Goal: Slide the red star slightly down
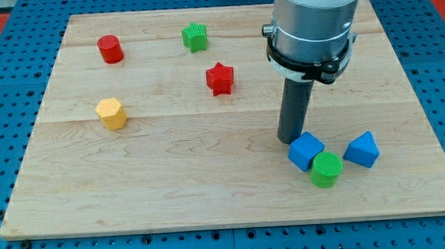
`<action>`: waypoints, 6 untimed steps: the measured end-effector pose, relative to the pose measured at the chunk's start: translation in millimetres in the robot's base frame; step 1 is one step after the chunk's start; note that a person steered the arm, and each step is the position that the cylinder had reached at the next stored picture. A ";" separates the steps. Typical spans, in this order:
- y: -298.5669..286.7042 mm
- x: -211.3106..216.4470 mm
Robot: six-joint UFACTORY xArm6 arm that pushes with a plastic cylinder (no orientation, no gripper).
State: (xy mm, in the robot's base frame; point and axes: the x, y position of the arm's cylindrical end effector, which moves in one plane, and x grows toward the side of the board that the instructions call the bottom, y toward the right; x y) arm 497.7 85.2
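Our arm has no pincer, only a dark rod; my tip (293,140) rests right of centre, just left of the blue plastic cube (305,151). The red plastic star (220,79) sits upper centre on the wooden board (172,180), well apart from the tip.

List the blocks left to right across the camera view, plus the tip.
yellow hexagon → red cylinder → green star → red star → my tip → blue cube → green cylinder → blue wedge
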 end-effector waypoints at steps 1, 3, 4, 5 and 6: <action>-7.5 -79.6; 19.3 -175.0; -42.5 -203.4; -75.1 -139.6; -123.0 -142.7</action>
